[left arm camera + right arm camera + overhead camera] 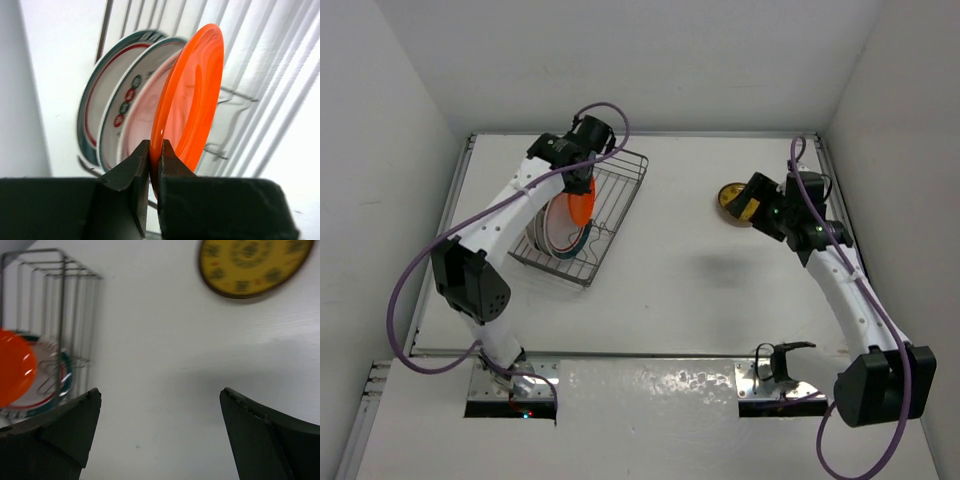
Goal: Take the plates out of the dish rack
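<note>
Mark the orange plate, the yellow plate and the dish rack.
orange plate (192, 95): left wrist view, middle of its face.
yellow plate (250, 262): right wrist view, patterned centre.
dish rack (618, 183): top view, bare wires at its far end.

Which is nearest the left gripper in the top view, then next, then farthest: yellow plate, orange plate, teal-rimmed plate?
1. Orange plate, pinched in the left gripper.
2. Teal-rimmed plate, standing in the dish rack beside it.
3. Yellow plate, flat on the table, far right.
</note>
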Robot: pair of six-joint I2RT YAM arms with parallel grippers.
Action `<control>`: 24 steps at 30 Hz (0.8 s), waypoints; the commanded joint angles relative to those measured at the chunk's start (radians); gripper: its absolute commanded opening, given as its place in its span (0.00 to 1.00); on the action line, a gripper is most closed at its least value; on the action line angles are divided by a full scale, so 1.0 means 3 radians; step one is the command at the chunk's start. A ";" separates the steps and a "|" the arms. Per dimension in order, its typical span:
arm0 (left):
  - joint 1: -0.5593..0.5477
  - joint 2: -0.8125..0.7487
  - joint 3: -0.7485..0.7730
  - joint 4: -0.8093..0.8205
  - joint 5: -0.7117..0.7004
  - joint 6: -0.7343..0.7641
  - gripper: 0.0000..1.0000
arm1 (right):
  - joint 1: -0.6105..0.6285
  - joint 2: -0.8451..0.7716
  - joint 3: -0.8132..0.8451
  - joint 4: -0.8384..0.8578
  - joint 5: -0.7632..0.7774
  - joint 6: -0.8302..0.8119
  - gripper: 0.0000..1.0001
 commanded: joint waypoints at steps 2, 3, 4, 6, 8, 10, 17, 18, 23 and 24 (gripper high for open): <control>0.0000 -0.0274 0.0100 0.0216 0.0641 -0.0147 0.00 | 0.0226 0.0112 0.0014 0.0981 -0.0963 0.0155 0.99; 0.0000 -0.0320 0.0080 0.0303 0.0831 -0.0162 0.00 | 0.0278 0.0158 0.0024 0.1312 -0.1117 0.0211 0.99; 0.0000 -0.0426 0.0064 0.0400 0.1202 -0.0193 0.00 | 0.0334 0.0204 0.0055 0.1406 -0.1321 0.0232 0.99; 0.0005 -0.0626 -0.0119 0.0804 0.1871 -0.0336 0.00 | 0.0508 0.0357 0.0172 0.1616 -0.1404 0.0181 0.99; 0.0015 -0.0729 -0.0369 0.1277 0.2293 -0.0575 0.00 | 0.0620 0.0500 0.0275 0.1728 -0.1445 0.0160 0.99; 0.0025 -0.0836 -0.0559 0.1601 0.2844 -0.0755 0.00 | 0.0636 0.0588 0.0280 0.1810 -0.1476 0.0191 0.99; 0.0035 -0.0965 -0.1311 0.2988 0.3772 -0.1553 0.00 | 0.0636 0.0777 0.0321 0.1979 -0.1808 0.0094 0.74; 0.0030 -0.0959 -0.1331 0.3019 0.3813 -0.1568 0.00 | 0.0636 0.0787 0.0331 0.1980 -0.1834 0.0104 0.61; 0.0035 -0.0898 -0.1144 0.2399 0.3187 -0.1385 0.91 | 0.0529 0.0685 0.0336 0.1715 -0.1462 0.0053 0.00; 0.0035 -0.0847 -0.1046 0.2203 0.2754 -0.1324 1.00 | 0.0488 0.0670 0.0336 0.1481 -0.1147 0.0043 0.00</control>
